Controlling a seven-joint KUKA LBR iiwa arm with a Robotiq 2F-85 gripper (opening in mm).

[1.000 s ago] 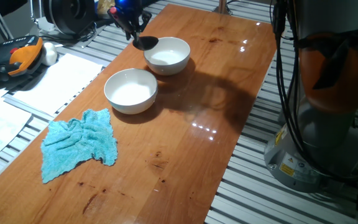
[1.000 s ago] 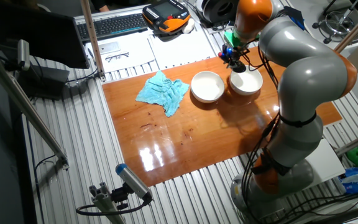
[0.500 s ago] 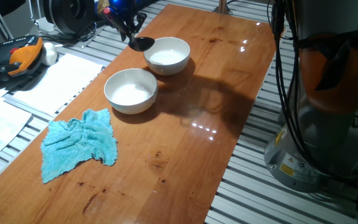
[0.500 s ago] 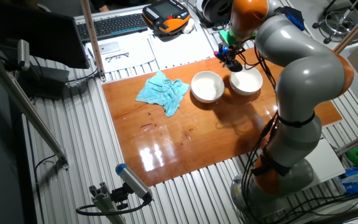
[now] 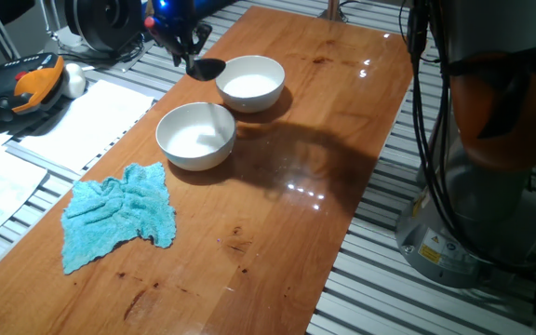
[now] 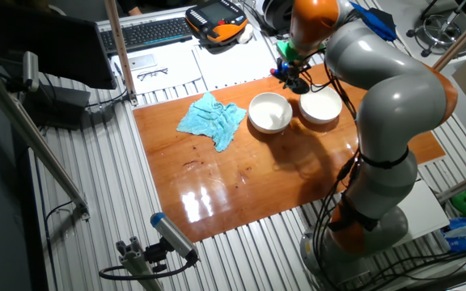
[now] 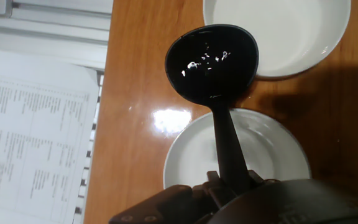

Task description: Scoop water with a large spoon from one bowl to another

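My gripper (image 5: 180, 35) is shut on the handle of the large spoon (image 5: 205, 67), a black ladle. It hangs above the table just left of the far white bowl (image 5: 249, 82), and the near white bowl (image 5: 195, 135) stands beside that one. In the hand view the spoon's cup (image 7: 211, 64) is level and glints with a little water. It hovers over bare wood beside one bowl (image 7: 278, 34), while the handle crosses above the other bowl (image 7: 253, 152). The other fixed view shows the gripper (image 6: 288, 71) behind both bowls (image 6: 269, 111) (image 6: 320, 105). Water in the bowls is too faint to make out.
A crumpled blue cloth (image 5: 119, 216) lies on the wooden table (image 5: 324, 167) in front of the bowls. Printed papers (image 5: 82, 116) and an orange-black pendant (image 5: 26, 84) sit off the left edge. The robot's base (image 5: 477, 186) stands at the right.
The gripper and spoon have shifted left, from over the far bowl's rim to above the table beside it. Bowls and cloth have not moved.
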